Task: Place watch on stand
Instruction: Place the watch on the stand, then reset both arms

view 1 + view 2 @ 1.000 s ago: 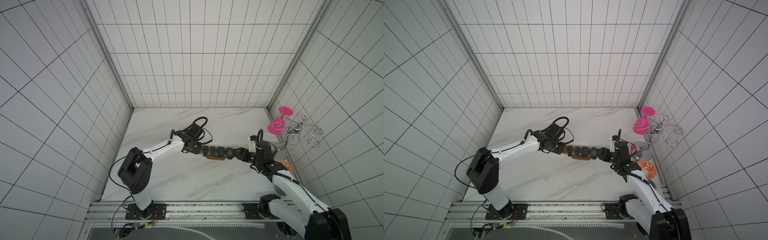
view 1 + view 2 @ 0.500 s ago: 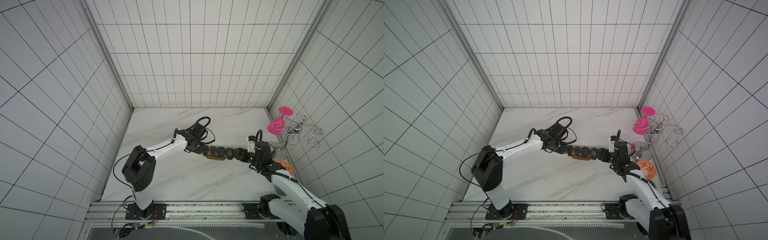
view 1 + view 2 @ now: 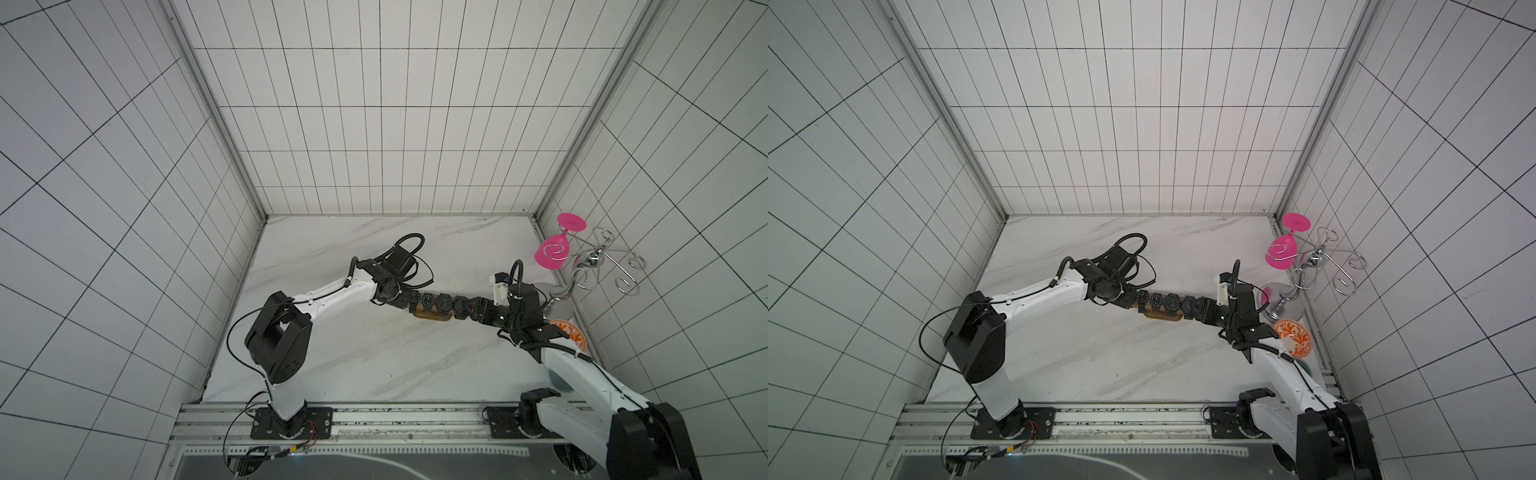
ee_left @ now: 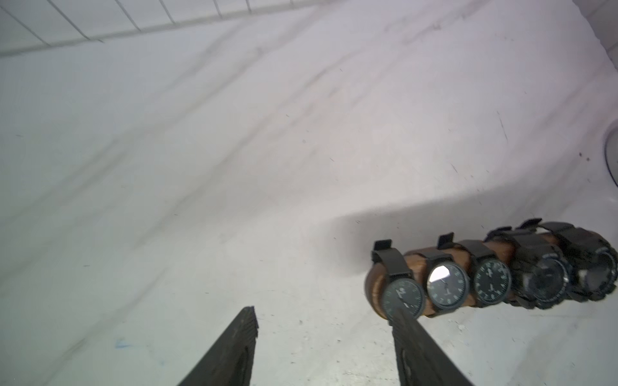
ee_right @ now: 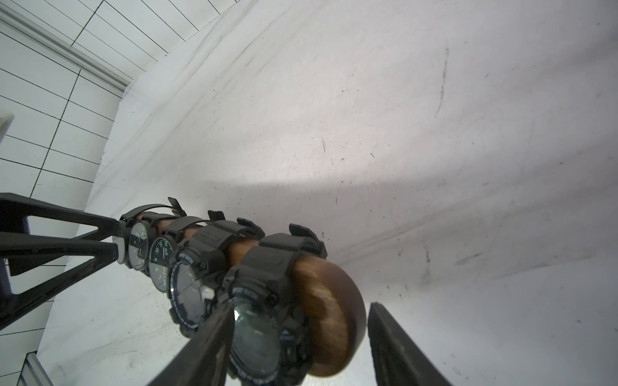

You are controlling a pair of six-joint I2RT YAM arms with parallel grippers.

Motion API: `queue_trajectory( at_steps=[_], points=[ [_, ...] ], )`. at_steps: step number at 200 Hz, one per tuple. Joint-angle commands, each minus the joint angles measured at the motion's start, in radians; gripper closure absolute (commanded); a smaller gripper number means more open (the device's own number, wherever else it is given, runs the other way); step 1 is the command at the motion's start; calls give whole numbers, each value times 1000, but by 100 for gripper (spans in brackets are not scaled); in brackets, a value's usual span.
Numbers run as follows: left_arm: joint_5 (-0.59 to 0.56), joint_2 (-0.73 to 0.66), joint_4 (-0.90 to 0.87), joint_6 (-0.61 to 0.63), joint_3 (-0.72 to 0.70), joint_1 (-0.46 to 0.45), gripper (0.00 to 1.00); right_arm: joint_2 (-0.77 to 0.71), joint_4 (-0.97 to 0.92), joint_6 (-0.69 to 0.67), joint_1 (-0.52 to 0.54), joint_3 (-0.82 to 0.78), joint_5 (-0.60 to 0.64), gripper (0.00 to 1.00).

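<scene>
Both top views: the stand (image 3: 432, 325) (image 3: 1163, 317) sits mid-tabletop (image 3: 374, 361), with a row of dark watches (image 3: 428, 300) strapped along its bar. The left tool (image 3: 400, 300) is at one end and the right tool (image 3: 473, 312) at the opposite end.

Left wrist view: five watches are counted. The left tool (image 4: 322, 312) has its jaws apart with nothing between them. One finger overlaps the end watch (image 4: 403, 298).

Right wrist view: the right tool (image 5: 301, 309) has its jaws apart, straddling the bar's rounded end and the sport watch (image 5: 257, 337). One finger is clear of the wood.

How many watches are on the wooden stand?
5, side by side on the stand: three slim watches toward the left gripper, two sport watches toward the right gripper. None seems hidden.
</scene>
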Motion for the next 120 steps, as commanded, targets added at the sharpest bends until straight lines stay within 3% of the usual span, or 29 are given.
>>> queue_trajectory(
  at_steps=[1, 40, 120],
  points=[
    [18, 0, 21, -5, 27, -3, 56, -7, 24, 6, -7, -51, -10, 36],
    [29, 1, 35, 0, 25, -3, 62, -15, 17, 3, -7, -49, -1, 36],
    [52, 9, 38, 16, 48, -5, 63, -20, 3, -4, -7, -40, 16, 36]
  ],
)
